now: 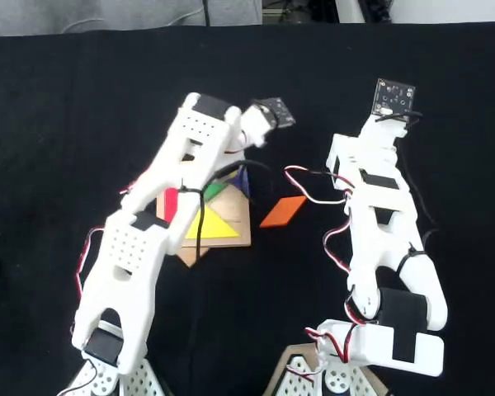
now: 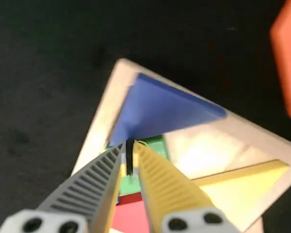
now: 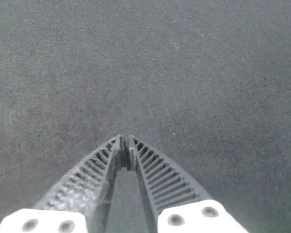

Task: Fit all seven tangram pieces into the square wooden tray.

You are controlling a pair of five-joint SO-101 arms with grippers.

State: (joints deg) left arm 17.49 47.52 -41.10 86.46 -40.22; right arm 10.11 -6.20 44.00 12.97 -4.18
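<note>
At the left gripper (image 2: 128, 145): jaws pressed together with nothing between them, tips down at the seam where the green piece (image 2: 155, 145) meets the blue triangle (image 2: 160, 109), though contact cannot be told. At the right gripper (image 3: 124, 141): likewise closed and empty, poised over bare cloth (image 1: 82, 124), well apart from the puzzle. Looks like a seating nudge on the green piece, with fetching the stray orange piece (image 1: 283, 211) the likely job after. For the nudge, push low and sideways along the tray floor rather than straight down, in small strokes, so as not to tip a neighbour over the rim or slide the light tray (image 2: 99, 121) across the cloth. Worth squaring each edge flush before moving on, since the bare patch of floor beside the blue triangle probably has to take the orange piece exactly. As for materials, from big to small: black cloth, matte and slightly napped, likely grippy enough to steady the tray; square tray of pale, smooth wood with a low raised rim, sitting roughly square to the arms; yellow triangle (image 2: 242, 189) and blue triangle, flat, thin, hard-edged and painted, lying inside against the rim; orange piece, a slanted four-sided flat, out on the cloth just beside the tray and probably hard to pinch from above; red piece (image 2: 131, 216), partly hidden by the fingers; green piece, smallest on show, tucked between blue and red.
</note>
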